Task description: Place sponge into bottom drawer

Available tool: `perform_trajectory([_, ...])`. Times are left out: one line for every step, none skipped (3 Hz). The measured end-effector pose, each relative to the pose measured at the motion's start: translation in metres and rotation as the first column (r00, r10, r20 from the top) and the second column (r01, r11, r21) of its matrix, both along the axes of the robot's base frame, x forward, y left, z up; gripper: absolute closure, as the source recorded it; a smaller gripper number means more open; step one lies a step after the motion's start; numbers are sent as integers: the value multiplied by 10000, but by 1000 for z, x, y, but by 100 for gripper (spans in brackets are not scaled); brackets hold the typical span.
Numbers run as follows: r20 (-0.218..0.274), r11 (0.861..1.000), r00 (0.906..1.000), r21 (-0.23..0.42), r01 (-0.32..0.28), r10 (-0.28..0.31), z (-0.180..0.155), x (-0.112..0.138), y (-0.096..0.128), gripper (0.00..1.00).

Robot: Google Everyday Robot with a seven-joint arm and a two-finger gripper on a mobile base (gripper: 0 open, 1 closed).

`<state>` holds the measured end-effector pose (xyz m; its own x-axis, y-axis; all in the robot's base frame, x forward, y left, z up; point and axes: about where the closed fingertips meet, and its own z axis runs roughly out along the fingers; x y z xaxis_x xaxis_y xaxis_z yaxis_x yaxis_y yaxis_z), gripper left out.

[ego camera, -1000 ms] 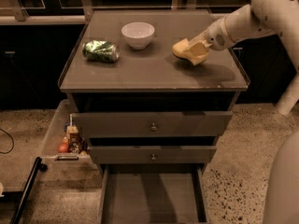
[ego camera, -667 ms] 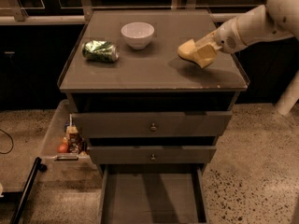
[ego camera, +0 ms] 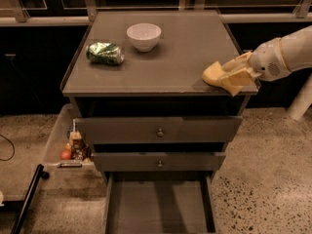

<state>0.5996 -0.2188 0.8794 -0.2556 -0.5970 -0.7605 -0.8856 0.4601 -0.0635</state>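
Mid-carry: my gripper (ego camera: 235, 74) pinches the sponge (ego camera: 213, 75) at the table (ego camera: 185, 48) front-right corner; next move should clear the edge and lower into the open bottom drawer (ego camera: 158, 211).

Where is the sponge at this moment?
In the camera view the sponge is at the front right corner of the cabinet top, held in the gripper, well to the right of the white bowl.

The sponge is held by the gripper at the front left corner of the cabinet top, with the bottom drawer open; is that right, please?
Not quite: the camera view shows the gripper holding the sponge at the front right corner of the cabinet top. The bottom drawer is open.
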Motion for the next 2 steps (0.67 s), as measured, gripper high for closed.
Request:
perform_trajectory([-421,9977,9973,-272,-617,605,-19,-54,-10,100])
perform_trajectory([-744,9844,9837,-530,-1677,1636,-55,-103,-2,100])
